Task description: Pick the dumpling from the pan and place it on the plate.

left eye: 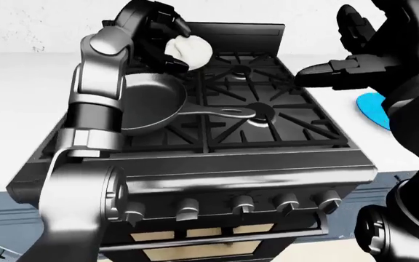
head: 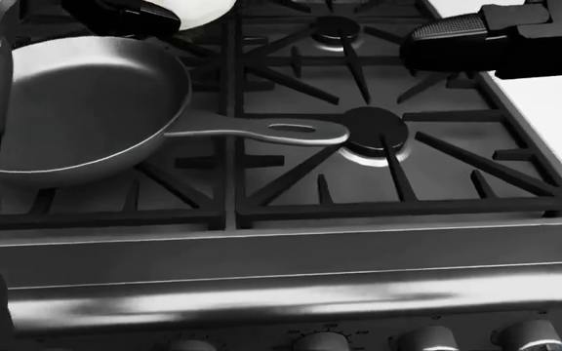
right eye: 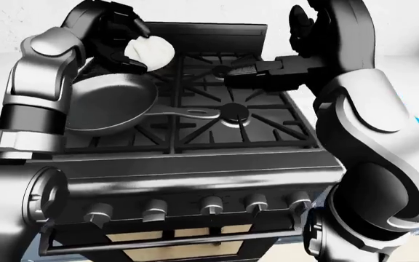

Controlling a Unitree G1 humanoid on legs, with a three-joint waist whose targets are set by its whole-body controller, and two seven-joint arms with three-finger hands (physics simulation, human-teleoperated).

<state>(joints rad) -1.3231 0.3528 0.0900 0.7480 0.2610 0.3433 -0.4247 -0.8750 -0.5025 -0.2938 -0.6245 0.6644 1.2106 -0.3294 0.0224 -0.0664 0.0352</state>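
Observation:
My left hand point(left eye: 167, 41) is shut on the white dumpling point(left eye: 190, 53) and holds it in the air above the far rim of the pan point(left eye: 150, 103). The grey pan sits on the stove's left burners with nothing inside it, its handle point(left eye: 220, 113) pointing right. A blue plate point(left eye: 374, 107) shows partly on the white counter right of the stove, half hidden by my right arm. My right hand point(left eye: 313, 71) hovers over the right burners with its fingers stretched out flat and nothing in them.
The black gas stove point(left eye: 267, 117) has iron grates and a row of knobs point(left eye: 242, 203) along its near face. White counter point(left eye: 20, 93) lies on both sides. A raised back panel point(left eye: 246, 30) stands at the stove's top edge.

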